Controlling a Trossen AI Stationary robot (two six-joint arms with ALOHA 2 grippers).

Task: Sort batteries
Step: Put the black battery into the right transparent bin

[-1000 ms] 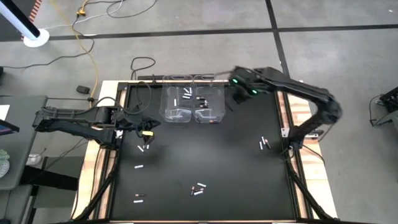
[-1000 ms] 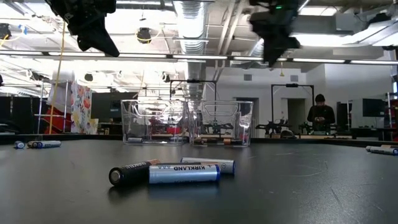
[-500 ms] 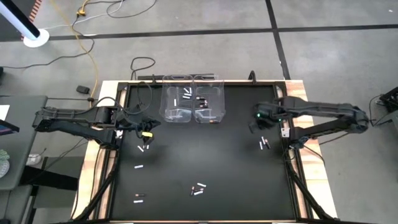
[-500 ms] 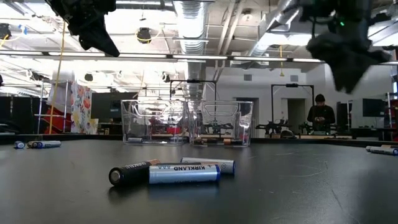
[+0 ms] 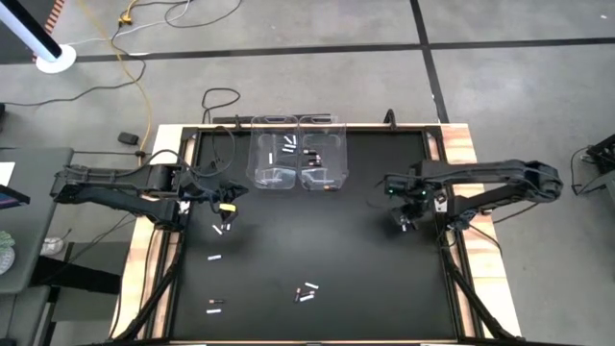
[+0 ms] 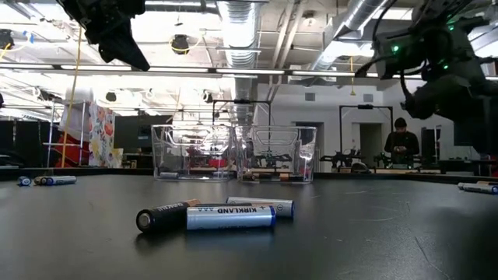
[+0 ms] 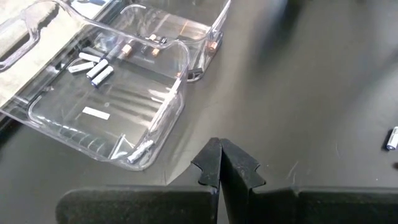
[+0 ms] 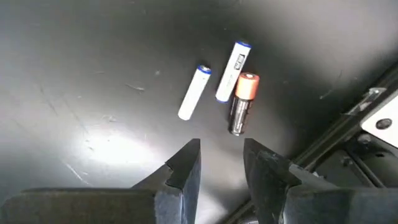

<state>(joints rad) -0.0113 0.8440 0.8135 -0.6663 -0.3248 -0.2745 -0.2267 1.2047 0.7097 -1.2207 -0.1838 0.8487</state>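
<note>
Batteries lie scattered on the black table. Two white ones and a dark one with a copper end lie together near the right edge. My right gripper hangs open just above them, pointing down, touching nothing. Other batteries lie at the left and near the front. My left gripper is shut with nothing in it, hovering at the left, near the left clear bin.
Two clear bins stand side by side at the far middle, each with a few batteries on its floor. The table's raised frame runs close to the right gripper. A person stands far off in the room.
My right gripper has swung from above the bins toward the table's right edge and sunk down over the three batteries there, tipping to point nearly straight down. Its fingers keep the same gap.
</note>
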